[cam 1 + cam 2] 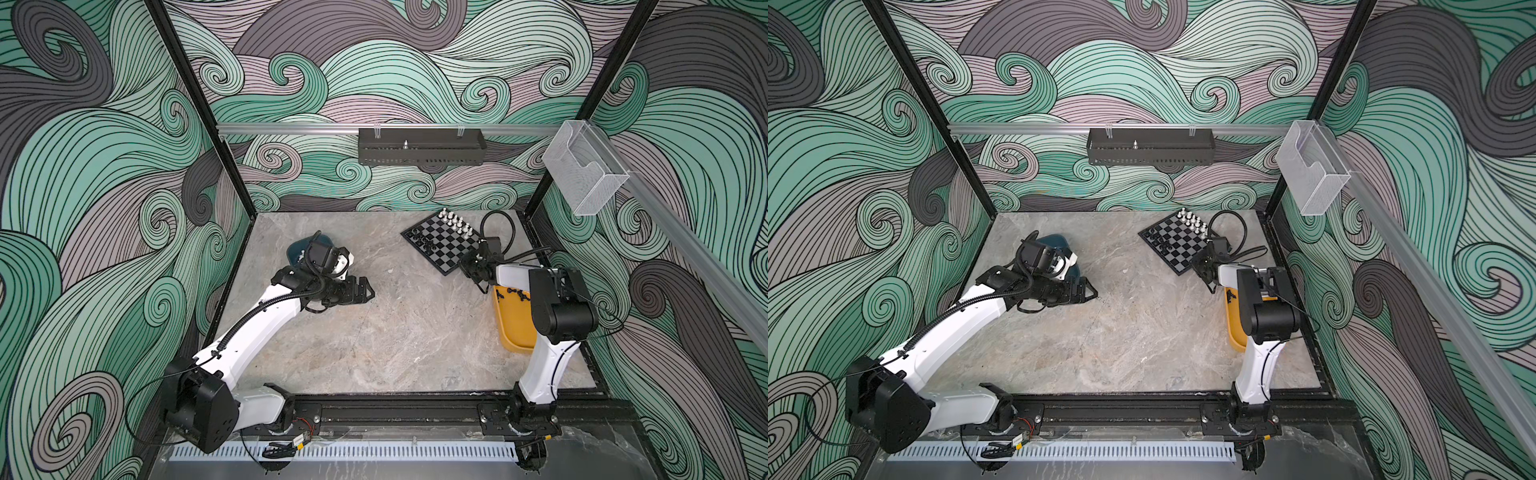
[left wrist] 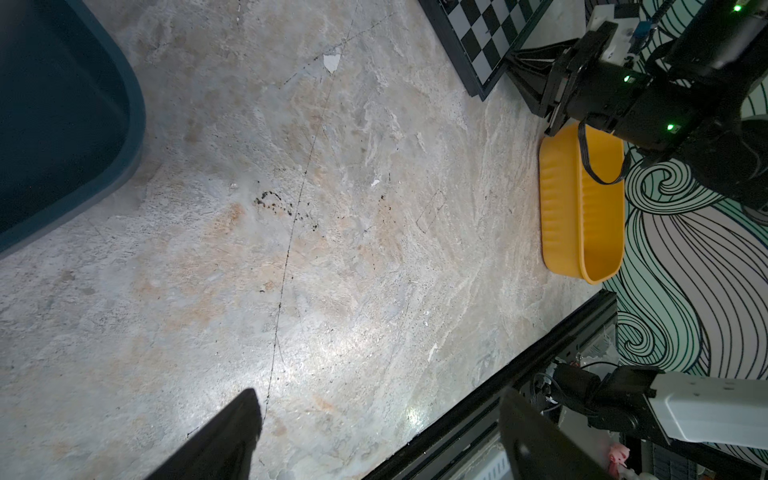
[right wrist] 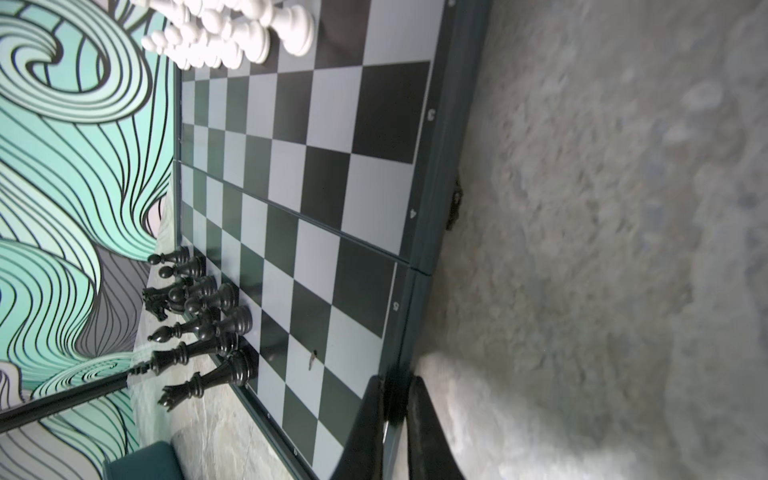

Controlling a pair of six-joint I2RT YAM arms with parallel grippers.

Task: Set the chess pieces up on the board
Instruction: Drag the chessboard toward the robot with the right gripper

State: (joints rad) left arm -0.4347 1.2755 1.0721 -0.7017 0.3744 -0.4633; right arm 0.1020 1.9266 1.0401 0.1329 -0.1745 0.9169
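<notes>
The board point(image 3: 324, 187) and white chess pieces point(image 3: 291, 25) are seen as glossy plastic, the tabletop point(image 2: 332, 249) as matt stone

Top views look steeply down over the whole table point(image 1: 395, 340); low, close wrist views share the board point(image 3: 332, 166).

Both top views were evenly, softly lit, with faint shadows, and the frame posts point(image 1: 198, 104) bowed toward the edges. In the left wrist view a white glare patch lay on the desk point(image 2: 374, 349); the left gripper point(image 2: 378, 392) was a dark, blurred silhouette. In the right wrist view the desk beside the board point(image 3: 316, 187) was out of focus and the white pieces point(image 3: 249, 29) washed out.
</notes>
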